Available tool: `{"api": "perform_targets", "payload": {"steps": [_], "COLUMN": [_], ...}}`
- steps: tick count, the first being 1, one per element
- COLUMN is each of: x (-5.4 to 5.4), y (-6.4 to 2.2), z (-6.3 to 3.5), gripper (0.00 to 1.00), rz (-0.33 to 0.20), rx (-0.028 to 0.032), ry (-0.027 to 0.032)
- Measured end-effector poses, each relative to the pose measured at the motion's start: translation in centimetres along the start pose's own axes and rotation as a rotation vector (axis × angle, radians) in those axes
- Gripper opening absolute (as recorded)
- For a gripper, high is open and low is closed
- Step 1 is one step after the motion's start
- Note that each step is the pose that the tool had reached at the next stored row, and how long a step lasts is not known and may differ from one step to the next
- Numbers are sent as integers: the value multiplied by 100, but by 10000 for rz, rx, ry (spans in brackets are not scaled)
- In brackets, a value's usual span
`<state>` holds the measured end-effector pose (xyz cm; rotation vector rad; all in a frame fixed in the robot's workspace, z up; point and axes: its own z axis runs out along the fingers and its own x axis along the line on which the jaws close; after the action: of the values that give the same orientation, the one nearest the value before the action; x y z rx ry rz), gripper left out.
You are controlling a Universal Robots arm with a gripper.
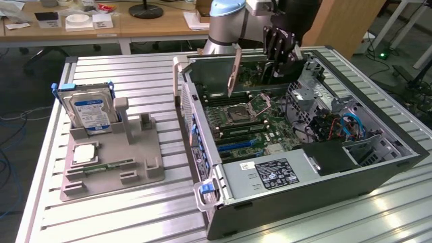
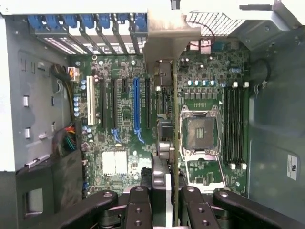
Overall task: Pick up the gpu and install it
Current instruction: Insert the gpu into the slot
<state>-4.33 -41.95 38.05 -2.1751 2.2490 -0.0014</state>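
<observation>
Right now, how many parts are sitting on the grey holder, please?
3: hard drive standing upright, processor chip flat in front of it, green memory stick beside the chip.

One gpu (image 2: 167,81), one hard drive (image 1: 91,109), one memory stick (image 1: 111,165), one computer case (image 1: 304,202).

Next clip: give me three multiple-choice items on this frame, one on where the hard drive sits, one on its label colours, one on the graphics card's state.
1. Where is the hard drive?
A) upright in the gray stand beside the computer case
B) inside the case
C) flat on the table

2. What colours is its label?
A) red and black
B) blue and white
C) green and yellow

3. The graphics card is:
A) flat on the stand
B) on the table
C) clamped upright by the fingers over the open case

Answers: 1 A, it stands in the stand's slot. 2 B, the colours show on its face. 3 C, the fingers pinch it above the motherboard.
</observation>
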Motion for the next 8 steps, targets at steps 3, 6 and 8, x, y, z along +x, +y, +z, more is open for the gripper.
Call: {"api": "perform_targets", "payload": {"steps": [3, 6, 8], "x": [-6, -6, -6], "y": [13, 33, 44], "z": [27, 66, 89], "gripper": [28, 28, 28], "rz": [-1, -1, 17], "rx": [191, 249, 295], "ry": [-9, -9, -11]}}
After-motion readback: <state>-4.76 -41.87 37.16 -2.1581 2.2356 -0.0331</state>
